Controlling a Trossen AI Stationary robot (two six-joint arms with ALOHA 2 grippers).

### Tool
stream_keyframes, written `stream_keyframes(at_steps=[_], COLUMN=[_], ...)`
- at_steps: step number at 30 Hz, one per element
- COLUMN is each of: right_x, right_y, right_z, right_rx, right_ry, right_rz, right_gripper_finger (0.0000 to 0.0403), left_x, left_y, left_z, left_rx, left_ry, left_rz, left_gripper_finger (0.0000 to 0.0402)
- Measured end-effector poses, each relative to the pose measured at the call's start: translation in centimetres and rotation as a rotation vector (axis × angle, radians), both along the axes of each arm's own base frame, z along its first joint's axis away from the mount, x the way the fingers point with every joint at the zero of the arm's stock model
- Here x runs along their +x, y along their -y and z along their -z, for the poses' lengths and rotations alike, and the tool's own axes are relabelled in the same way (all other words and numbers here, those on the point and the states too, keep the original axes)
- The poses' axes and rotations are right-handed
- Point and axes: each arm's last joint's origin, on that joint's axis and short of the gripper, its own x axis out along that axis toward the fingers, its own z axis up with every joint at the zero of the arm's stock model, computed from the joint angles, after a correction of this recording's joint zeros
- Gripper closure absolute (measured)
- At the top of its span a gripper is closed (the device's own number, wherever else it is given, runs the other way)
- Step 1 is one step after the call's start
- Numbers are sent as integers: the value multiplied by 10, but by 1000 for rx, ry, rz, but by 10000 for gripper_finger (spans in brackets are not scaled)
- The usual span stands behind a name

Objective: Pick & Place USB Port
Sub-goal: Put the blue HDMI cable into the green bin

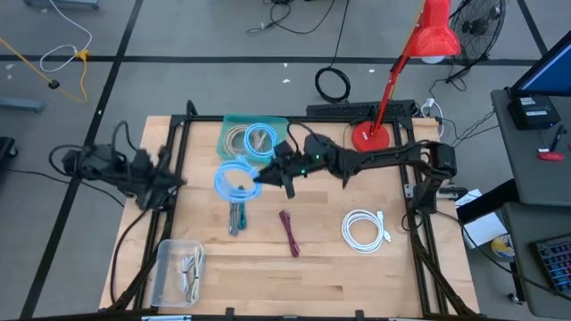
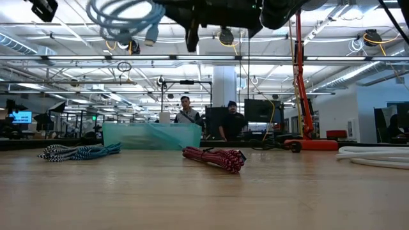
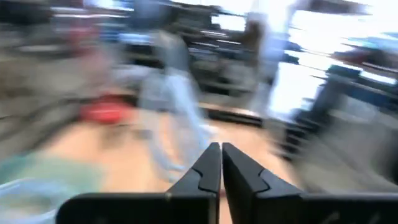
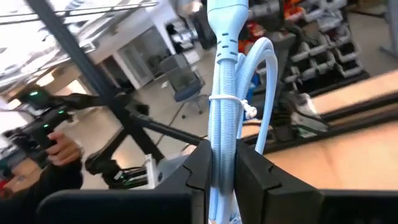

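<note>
a light blue cable [image 4: 225, 93] is held by the right claw [image 1: 264, 177] above the counter [image 1: 321, 267]; the left claw [image 3: 221, 163] is closed, empty.

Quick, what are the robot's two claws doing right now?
Left gripper: shut, holding nothing, back at the table's left edge.
Right gripper: shut on the coiled light blue cable, lifted above the table.

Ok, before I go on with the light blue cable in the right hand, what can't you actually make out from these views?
- Left wrist view: motion blur smears everything beyond the shut left hand.
- Low view: the top edge cuts off the right hand; only part of the light blue cable shows.
- High view: the clear bin's contents are too small to identify.
- Teal tray: its cables overlap, so no count.
- Right wrist view: right hand hides the cable's lower end.
</note>
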Motion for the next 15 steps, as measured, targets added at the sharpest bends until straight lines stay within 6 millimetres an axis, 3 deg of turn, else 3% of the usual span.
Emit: stream_keyframes(at_steps=[3, 7, 12, 15], right_x=[1, 2, 2, 2], right_y=[-15, -33, -49, -56], right_z=[-2, -3, -3, 0], right_rx=[-36, -47, -70, -87], right_ry=[24, 44, 50, 26], right_rz=[-32, -73, -114, -128], right_gripper_finger=[373, 375, 371, 370], left_x=[5, 18, 41, 55], left_y=[7, 9, 12, 16], left_z=[8, 19, 31, 39], left_rx=[16, -21, -141, -86], left_ry=[13, -55, -160, -264], left_rz=[170, 96, -101, -131], left_gripper_finger=[395, 370, 262, 184])
